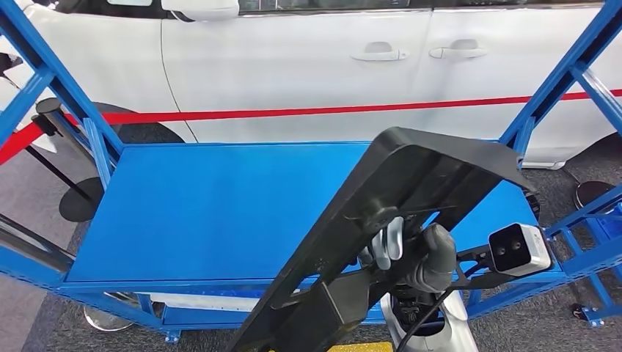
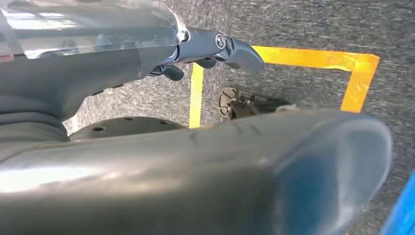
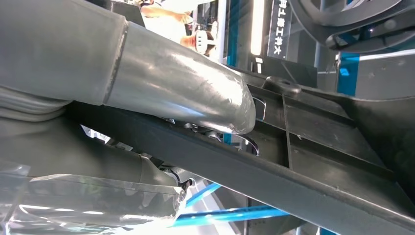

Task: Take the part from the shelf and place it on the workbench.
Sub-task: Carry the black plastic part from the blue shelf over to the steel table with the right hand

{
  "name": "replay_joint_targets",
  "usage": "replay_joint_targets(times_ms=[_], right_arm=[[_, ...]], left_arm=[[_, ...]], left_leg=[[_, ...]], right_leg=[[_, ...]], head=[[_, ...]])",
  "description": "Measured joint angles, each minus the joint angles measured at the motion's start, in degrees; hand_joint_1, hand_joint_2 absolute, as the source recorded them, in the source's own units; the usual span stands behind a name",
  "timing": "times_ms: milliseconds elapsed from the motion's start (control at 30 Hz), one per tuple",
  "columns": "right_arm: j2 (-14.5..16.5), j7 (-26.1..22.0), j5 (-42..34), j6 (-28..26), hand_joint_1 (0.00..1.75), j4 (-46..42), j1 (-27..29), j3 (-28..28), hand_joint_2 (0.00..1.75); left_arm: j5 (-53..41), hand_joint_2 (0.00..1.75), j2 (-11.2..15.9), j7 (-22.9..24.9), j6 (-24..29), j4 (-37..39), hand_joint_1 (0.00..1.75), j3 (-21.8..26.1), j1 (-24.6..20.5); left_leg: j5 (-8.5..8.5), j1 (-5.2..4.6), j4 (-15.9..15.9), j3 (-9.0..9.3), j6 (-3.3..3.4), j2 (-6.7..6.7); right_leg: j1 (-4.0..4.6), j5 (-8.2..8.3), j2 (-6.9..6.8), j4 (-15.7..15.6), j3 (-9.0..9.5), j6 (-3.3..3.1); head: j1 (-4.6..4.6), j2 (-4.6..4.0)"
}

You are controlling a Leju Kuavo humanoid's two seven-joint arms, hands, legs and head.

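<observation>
Fingers of the right robot hand (image 1: 411, 253) are wrapped around the underside of the long black part (image 1: 381, 235), thumb pressed against its ribbed inner face, and that grip is solid. In the right wrist view the thick grey thumb (image 3: 195, 98) lies across a rib of the part (image 3: 313, 161), clamped tight. The part rides tilted, its broad upper end raised over the right half of the blue tabletop (image 1: 213, 213), its lower end dropping toward the bottom of the head view, nothing of it touching the surface. Over on the other side, the left robot hand (image 2: 215, 49) hangs low above grey carpet (image 2: 303, 29) marked with yellow tape (image 2: 313, 58); a dark finger points out straight with nothing in it, and that hand is spread open. Behind the tabletop, blue frame posts (image 1: 557, 81) rise at both sides, a red barrier ribbon (image 1: 293, 114) runs across, and a white car (image 1: 308, 66) stands beyond it.
</observation>
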Motion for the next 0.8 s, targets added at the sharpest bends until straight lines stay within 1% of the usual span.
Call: replay_joint_targets(times_ms=[67,100,133,167,200,233,267,300,333,367,400,433,467,500,567,600,633,667,700,733,767,800], right_arm=[[-0.1,-0.1,0.1,-0.3,1.75,0.0,0.2,0.2,0.00],[-0.2,-0.1,0.2,-0.4,1.75,0.0,0.3,0.2,0.00],[-0.2,-0.1,0.2,-0.4,1.75,0.0,0.4,0.3,0.00],[-0.3,-0.1,0.3,-0.5,1.75,0.0,0.5,0.4,0.00],[-0.3,-0.1,0.4,-0.6,1.75,0.0,0.5,0.5,0.00],[-0.3,-0.1,0.4,-0.7,1.75,-0.1,0.5,0.7,0.00],[-0.4,-0.2,0.5,-0.8,1.75,-0.2,0.5,0.8,0.00],[-0.4,-0.2,0.5,-0.9,1.75,-0.3,0.5,0.9,0.00],[-0.4,-0.2,0.6,-0.9,1.75,-0.3,0.5,1.0,0.00],[-0.4,-0.2,0.6,-1.0,1.75,-0.4,0.5,1.1,0.00],[-0.4,-0.2,0.6,-1.0,1.75,-0.4,0.5,1.2,0.00],[-0.4,-0.2,0.6,-1.0,1.75,-0.5,0.5,1.3,0.00],[-0.4,-0.2,0.6,-1.0,1.75,-0.5,0.5,1.4,0.00],[-0.4,-0.2,0.6,-1.0,1.75,-0.5,0.5,1.5,0.00],[-0.4,-0.2,0.6,-1.1,1.75,-0.6,0.4,1.6,0.00],[-0.4,-0.2,0.6,-1.2,1.75,-0.6,0.5,1.7,0.00],[-0.4,-0.2,0.6,-1.3,1.75,-0.6,0.5,1.7,0.00],[-0.4,-0.2,0.6,-1.3,1.75,-0.6,0.5,1.7,0.00],[-0.4,-0.2,0.6,-1.3,1.75,-0.6,0.4,1.7,0.00],[-0.4,-0.2,0.6,-1.4,1.75,-0.6,0.4,1.8,0.00],[-0.4,-0.2,0.6,-1.4,1.75,-0.6,0.4,1.8,0.00],[-0.4,-0.2,0.6,-1.4,1.75,-0.6,0.3,1.9,0.00]], left_arm=[[0.0,0.00,0.0,0.0,-0.2,0.0,0.00,0.0,0.0],[0.0,0.00,0.0,0.0,-0.2,0.0,0.00,0.0,0.0],[0.0,0.00,0.0,0.0,-0.3,0.0,0.00,0.0,0.1],[0.0,0.00,0.0,0.0,-0.3,0.0,0.00,0.0,0.1],[0.0,0.00,0.0,-0.1,-0.4,0.0,0.00,0.0,0.1],[0.0,0.00,0.0,-0.1,-0.4,0.0,0.00,0.0,0.1],[-0.1,0.00,0.0,-0.1,-0.4,0.0,0.00,0.0,0.0],[-0.1,0.00,0.0,-0.2,-0.5,0.0,0.00,0.0,0.0],[-0.1,0.00,0.1,-0.2,-0.5,0.0,0.00,0.0,0.0],[-0.1,0.00,0.1,-0.2,-0.5,0.0,0.00,0.0,0.0],[-0.1,0.00,0.1,-0.2,-0.5,0.0,0.00,0.0,0.0],[-0.1,0.00,0.1,-0.2,-0.5,0.0,0.00,0.0,0.0],[-0.1,0.00,0.2,-0.3,-0.5,0.0,0.00,0.0,0.0],[-0.1,0.00,0.2,-0.3,-0.5,0.0,0.00,0.0,0.0],[-0.1,0.00,0.2,-0.3,-0.5,0.0,0.00,0.0,0.0],[-0.1,0.00,0.2,-0.3,-0.6,0.0,0.00,0.0,0.1],[0.0,0.00,0.2,-0.2,-0.6,0.0,0.00,0.0,0.1],[0.0,0.00,0.2,-0.2,-0.6,0.0,0.00,0.0,0.1],[0.0,0.00,0.2,-0.2,-0.6,0.0,0.00,0.0,0.1],[0.0,0.00,0.2,-0.2,-0.6,0.0,0.00,0.0,0.1],[0.0,0.00,0.2,-0.2,-0.6,0.0,0.00,0.0,0.1],[0.0,0.00,0.2,-0.2,-0.6,0.0,0.00,0.0,0.0]], left_leg=[[0.13,-0.18,0.0,-0.24,0.28,0.03],[0.16,-0.27,0.1,-0.38,0.33,0.03],[0.17,-0.32,0.2,-0.50,0.35,0.02],[0.16,-0.36,0.4,-0.58,0.34,-0.01],[0.11,-0.37,0.6,-0.62,0.27,-0.05],[0.03,-0.40,0.8,-0.67,0.15,-0.09],[-0.07,-0.51,1.0,-0.75,-0.04,-0.12],[-0.12,-0.60,1.2,-0.86,-0.28,-0.14],[-0.12,-0.68,1.3,-0.96,-0.55,-0.14],[-0.05,-0.74,1.3,-1.02,-0.85,-0.13],[-0.02,-0.73,1.2,-1.07,-1.16,-0.12],[-0.32,-0.68,1.5,-1.21,-1.50,-0.10],[-1.21,-0.63,2.6,-1.68,-1.85,-0.08],[-2.74,-0.51,4.8,-2.60,-2.19,-0.05],[-6.81,-0.19,12.3,-5.73,-2.82,-0.01],[-8.18,-0.03,15.7,-7.15,-3.05,0.00],[-8.54,0.09,17.5,-7.79,-3.20,0.00],[-7.72,0.19,16.9,-7.26,-3.27,0.01],[-5.98,0.27,13.9,-5.58,-3.25,0.02],[-4.11,0.31,9.5,-3.26,-3.12,0.04],[-2.72,0.23,5.5,-1.16,-2.88,0.04],[-1.85,0.12,2.7,0.24,-2.54,0.02]], right_leg=[[-0.02,-3.76,-0.01,7.4,-3.38,0.24],[-0.02,-4.67,-0.01,10.2,-4.66,0.31],[-0.02,-4.51,-0.02,11.1,-5.02,0.31],[-0.01,-3.27,-0.02,9.7,-4.20,0.23],[-0.01,-1.36,-0.02,6.3,-2.33,0.08],[0.03,0.19,-0.02,2.3,-0.18,-0.15],[0.14,1.37,0.00,-1.1,1.57,-0.41],[0.25,1.91,0.02,-3.2,2.57,-0.67],[0.37,1.91,0.07,-4.0,2.81,-0.93],[0.47,2.10,0.13,-4.1,2.71,-1.18],[0.37,2.29,0.13,-4.2,2.66,-1.51],[0.26,2.51,0.09,-4.4,2.67,-1.85],[0.11,2.72,0.01,-4.6,2.66,-2.18],[-0.02,2.90,-0.09,-4.8,2.62,-2.45],[-0.02,3.05,-0.23,-4.8,2.35,-2.70],[0.00,3.09,-0.28,-4.7,2.20,-2.73],[0.01,3.11,-0.32,-4.7,2.08,-2.72],[0.00,3.14,-0.34,-4.6,2.02,-2.69],[-0.01,3.16,-0.33,-4.5,2.03,-2.63],[-0.03,3.17,-0.32,-4.5,2.07,-2.53],[0.05,3.20,-0.29,-4.4,2.06,-2.32],[0.11,3.31,-0.27,-4.3,1.98,-2.03]], head=[[0.02,0.00],[0.01,0.00],[0.01,0.00],[0.02,0.00],[0.02,0.00],[0.02,0.00],[0.01,0.00],[-0.01,0.00],[-0.02,0.00],[-0.02,-0.01],[-0.02,-0.01],[-0.03,-0.01],[-0.06,-0.01],[-0.09,0.00],[-0.12,0.00],[-0.11,0.00],[-0.11,0.00],[-0.11,0.00],[-0.11,0.00],[-0.10,0.00],[-0.10,0.00],[-0.09,0.00]])
